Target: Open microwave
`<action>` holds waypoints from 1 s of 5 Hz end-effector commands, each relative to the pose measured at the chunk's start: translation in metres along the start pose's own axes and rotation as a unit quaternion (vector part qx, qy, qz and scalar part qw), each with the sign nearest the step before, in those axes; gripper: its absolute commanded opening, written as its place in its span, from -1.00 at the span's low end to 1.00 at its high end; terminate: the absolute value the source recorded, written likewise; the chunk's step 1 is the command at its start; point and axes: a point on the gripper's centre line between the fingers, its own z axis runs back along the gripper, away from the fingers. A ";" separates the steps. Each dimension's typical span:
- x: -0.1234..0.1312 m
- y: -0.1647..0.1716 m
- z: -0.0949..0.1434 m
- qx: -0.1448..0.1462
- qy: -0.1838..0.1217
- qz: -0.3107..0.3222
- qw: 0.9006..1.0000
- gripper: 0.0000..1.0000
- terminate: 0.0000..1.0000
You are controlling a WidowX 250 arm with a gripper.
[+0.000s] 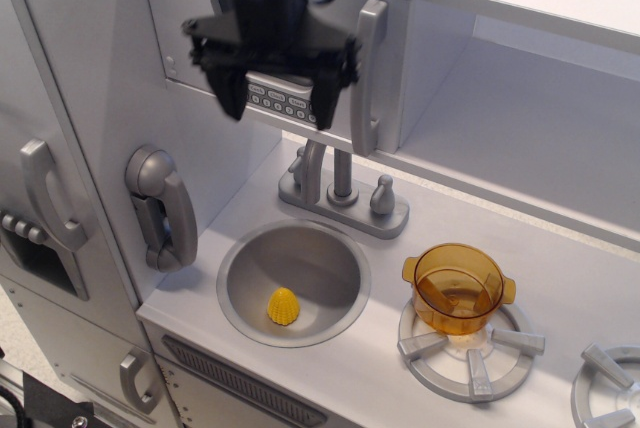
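Note:
The grey microwave (180,38) sits at the upper middle with its door closed. My gripper (278,100) hangs in front of the door, covering the dark window and part of the button row (285,103). Its two black fingers (228,93) point down, spread apart with nothing between them. The long vertical silver handle (366,78) stands just right of the gripper, a small gap apart from the right finger.
A silver wall phone handset (160,208) hangs at the left. Below are the faucet (340,188), a sink (330,253) with a yellow toy (284,305), and an orange pot (458,288) on a burner. A lower grey door with curved handle (45,193) is at far left.

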 end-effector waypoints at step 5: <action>0.052 -0.037 0.010 -0.022 -0.102 -0.043 0.994 -1.00 -1.00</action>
